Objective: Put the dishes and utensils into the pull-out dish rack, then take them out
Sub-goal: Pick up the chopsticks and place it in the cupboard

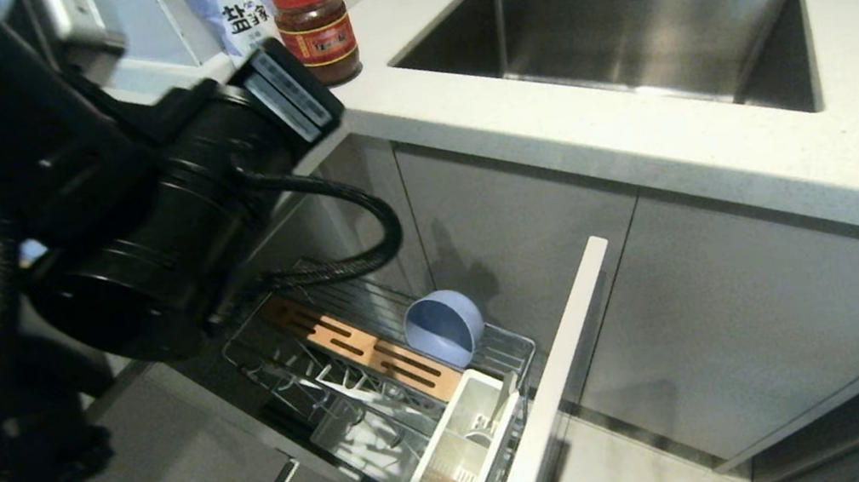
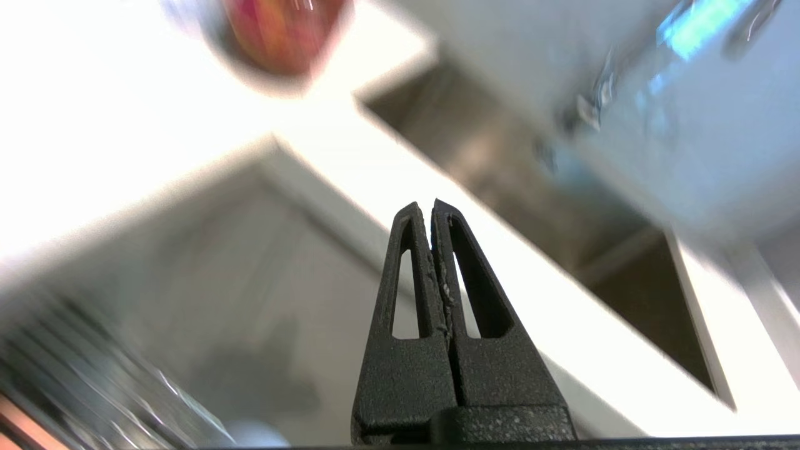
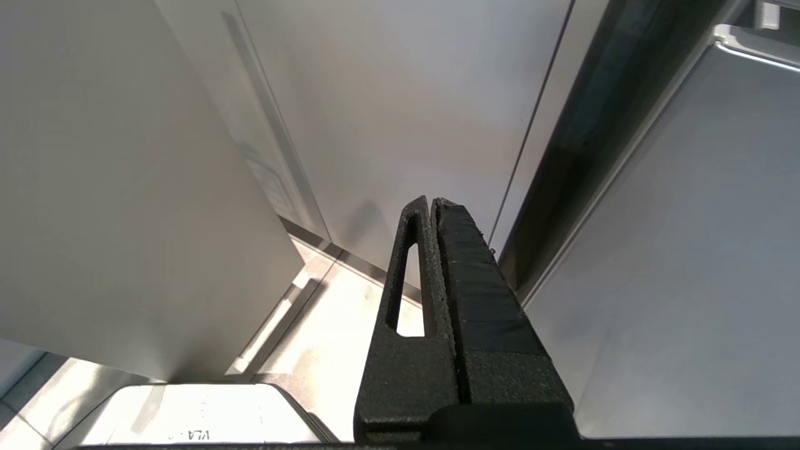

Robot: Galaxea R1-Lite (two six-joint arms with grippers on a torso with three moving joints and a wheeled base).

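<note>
Here the left gripper (image 2: 432, 206) is raised near the bench (image 1: 639, 147), jaws clenched on nothing. The bowl (image 1: 443, 327) stands tilted in the pull-out dish rack (image 1: 381, 369); for unloading, the jaws should be opened before its rim is approached. The right gripper (image 3: 431, 203) is parked, jaws clenched.

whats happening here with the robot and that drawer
The pull-out chrome wire dish rack stands open below the counter. A small light-blue bowl sits on its side in it, and cutlery stands in the white plastic caddy. The left gripper is shut and empty, raised near the counter; the right gripper is parked, shut.

Black left arm (image 1: 136, 236), ribbed cable, textured slotted gripper (image 2: 432, 206) fingers (image 2: 409, 281)
</note>
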